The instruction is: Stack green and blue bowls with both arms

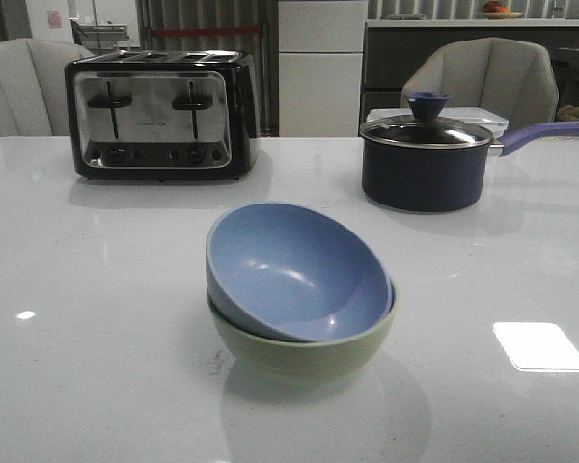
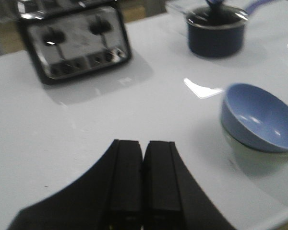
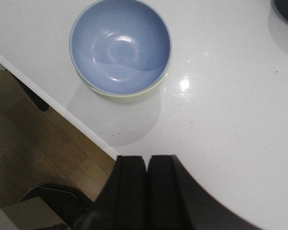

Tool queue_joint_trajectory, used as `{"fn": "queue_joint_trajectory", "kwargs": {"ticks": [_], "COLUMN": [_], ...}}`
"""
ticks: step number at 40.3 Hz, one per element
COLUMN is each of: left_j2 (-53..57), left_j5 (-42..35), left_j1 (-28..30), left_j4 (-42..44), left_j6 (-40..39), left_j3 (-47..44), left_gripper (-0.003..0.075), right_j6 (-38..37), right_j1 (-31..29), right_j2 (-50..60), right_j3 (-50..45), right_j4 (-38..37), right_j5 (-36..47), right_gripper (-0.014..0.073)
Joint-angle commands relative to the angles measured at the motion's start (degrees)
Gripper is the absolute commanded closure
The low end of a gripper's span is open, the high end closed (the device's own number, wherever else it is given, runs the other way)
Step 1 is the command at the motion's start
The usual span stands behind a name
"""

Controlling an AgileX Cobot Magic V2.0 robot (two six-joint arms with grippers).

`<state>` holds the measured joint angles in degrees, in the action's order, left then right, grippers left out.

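The dusty blue bowl (image 1: 299, 270) sits tilted inside the pale green bowl (image 1: 299, 352) near the middle of the white table. The stack also shows in the left wrist view, blue bowl (image 2: 259, 117) over green bowl (image 2: 240, 148), and in the right wrist view, blue bowl (image 3: 119, 45) over green bowl (image 3: 129, 97). My left gripper (image 2: 144, 143) is shut and empty, held above the table, apart from the bowls. My right gripper (image 3: 147, 158) is shut and empty, above the table's front edge, apart from the bowls. Neither gripper shows in the front view.
A chrome and black toaster (image 1: 159, 116) stands at the back left. A dark navy saucepan (image 1: 425, 159) with a glass lid and a long handle stands at the back right. The table's edge (image 3: 62, 112) and the wooden floor lie close to the right gripper.
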<state>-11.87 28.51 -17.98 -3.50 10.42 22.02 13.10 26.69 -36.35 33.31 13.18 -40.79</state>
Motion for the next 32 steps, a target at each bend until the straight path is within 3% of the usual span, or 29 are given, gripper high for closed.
{"fn": "queue_joint_trajectory", "kwargs": {"ticks": [1,12,20,27,32], "left_j2": [5.12,12.74,13.43,13.43,13.43], "left_j5": [-11.10,-16.75,-22.05,-32.18,-31.31], "left_j1": [6.07,15.89,16.43,16.31,16.31], "left_j4": [-0.25,-3.80,2.90,3.02,3.02], "left_j6": [-0.30,-1.09,-10.42,-10.42,-10.42], "left_j3": [-3.41,-14.45,-18.50,-22.72,-22.53], "left_gripper": [0.0627,0.0627,0.0627,0.0627,0.0627], "right_j6": [0.66,0.66,0.66,0.66,0.66], "right_j1": [-0.07,-0.07,-0.07,-0.07,-0.07], "right_j2": [0.11,0.11,0.11,0.11,0.11], "right_j3": [1.64,1.64,1.64,1.64,1.64], "right_j4": [0.21,0.21,0.21,0.21,0.21], "right_j5": [3.50,3.50,3.42,3.42,3.47], "right_gripper": [0.0540,0.0540,0.0540,0.0540,0.0540]}}
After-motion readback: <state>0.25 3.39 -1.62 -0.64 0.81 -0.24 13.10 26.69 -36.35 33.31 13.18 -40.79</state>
